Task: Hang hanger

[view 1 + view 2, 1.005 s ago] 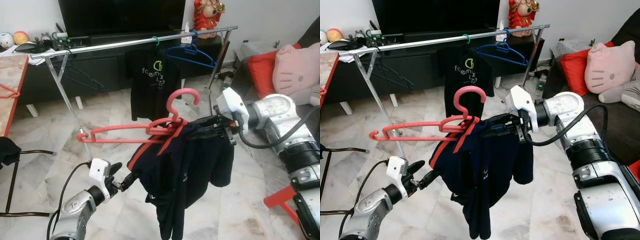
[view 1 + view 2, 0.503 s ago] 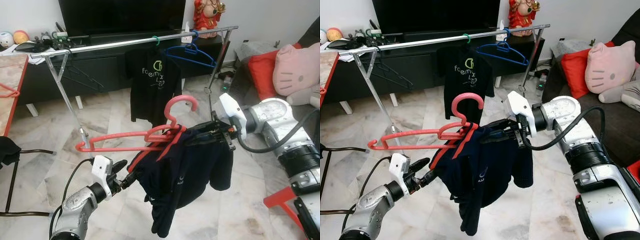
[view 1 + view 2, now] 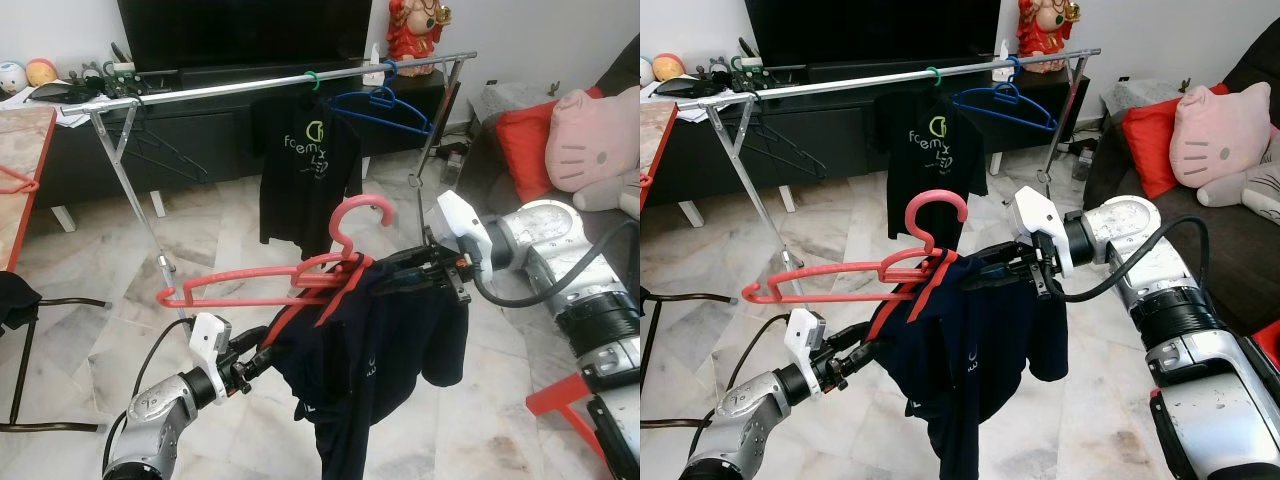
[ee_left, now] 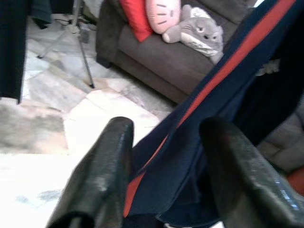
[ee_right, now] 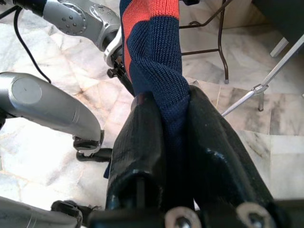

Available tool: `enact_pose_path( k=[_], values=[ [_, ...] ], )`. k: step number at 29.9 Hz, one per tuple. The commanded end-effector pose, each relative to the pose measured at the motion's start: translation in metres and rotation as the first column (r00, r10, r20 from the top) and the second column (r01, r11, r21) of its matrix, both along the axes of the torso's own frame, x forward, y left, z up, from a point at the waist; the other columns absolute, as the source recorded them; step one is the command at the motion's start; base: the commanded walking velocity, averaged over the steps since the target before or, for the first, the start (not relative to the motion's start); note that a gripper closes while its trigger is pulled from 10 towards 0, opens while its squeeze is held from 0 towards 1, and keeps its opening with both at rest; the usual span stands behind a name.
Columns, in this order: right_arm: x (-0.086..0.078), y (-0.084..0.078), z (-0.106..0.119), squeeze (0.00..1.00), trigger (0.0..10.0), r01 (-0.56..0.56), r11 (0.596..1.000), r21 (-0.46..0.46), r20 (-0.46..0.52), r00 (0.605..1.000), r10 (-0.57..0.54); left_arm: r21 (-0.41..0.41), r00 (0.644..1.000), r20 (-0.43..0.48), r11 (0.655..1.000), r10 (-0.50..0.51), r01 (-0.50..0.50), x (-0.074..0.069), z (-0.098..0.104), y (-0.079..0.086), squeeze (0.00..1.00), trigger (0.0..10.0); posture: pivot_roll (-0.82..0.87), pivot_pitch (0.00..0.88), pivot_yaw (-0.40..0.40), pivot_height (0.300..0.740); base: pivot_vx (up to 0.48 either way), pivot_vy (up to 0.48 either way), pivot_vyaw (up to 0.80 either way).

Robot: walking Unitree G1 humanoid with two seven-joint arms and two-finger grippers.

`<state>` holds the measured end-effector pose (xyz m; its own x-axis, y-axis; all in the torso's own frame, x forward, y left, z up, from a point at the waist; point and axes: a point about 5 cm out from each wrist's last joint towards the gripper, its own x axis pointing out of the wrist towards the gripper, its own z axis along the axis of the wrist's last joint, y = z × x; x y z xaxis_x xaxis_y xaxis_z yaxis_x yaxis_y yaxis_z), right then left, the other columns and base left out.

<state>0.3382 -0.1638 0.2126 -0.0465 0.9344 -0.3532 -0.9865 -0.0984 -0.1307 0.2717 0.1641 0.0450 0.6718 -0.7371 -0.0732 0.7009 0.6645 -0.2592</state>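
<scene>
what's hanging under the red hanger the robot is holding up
A navy shirt with a red stripe hangs from the red hanger. The right gripper pinches its shoulder; the cloth covers the hanger's right arm.

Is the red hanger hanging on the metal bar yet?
No. The red hanger is in the air below the metal bar, its hook touching nothing. The right gripper pinches the dark shirt draped on it.
</scene>
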Motion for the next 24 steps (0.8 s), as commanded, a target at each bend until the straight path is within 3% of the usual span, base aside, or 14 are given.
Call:
enact_pose_path(
  k=[1,10,24],
  values=[
    [0.002,-0.001,0.012,0.00,0.0,-0.006,1.000,0.018,0.046,0.999,0.005,0.001,0.999,-0.010,0.999,-0.045,0.045,-0.004,-0.001,-0.004,0.00,0.0,-0.04,0.000,-0.105,0.740,0.000,0.000,0.00],
    [0.007,-0.002,0.010,0.00,0.0,0.034,0.999,0.014,0.055,0.998,-0.034,0.000,0.994,-0.033,0.994,-0.105,0.105,-0.010,-0.003,-0.006,0.00,0.0,-0.04,0.000,-0.107,0.740,0.000,0.000,0.00],
    [0.013,-0.001,0.014,0.00,0.0,0.060,0.998,0.025,0.074,0.995,-0.061,0.083,0.997,-0.052,0.994,-0.063,0.067,-0.011,-0.011,0.000,0.00,0.0,-0.04,0.000,-0.107,0.740,0.000,0.000,0.00]
  ],
)
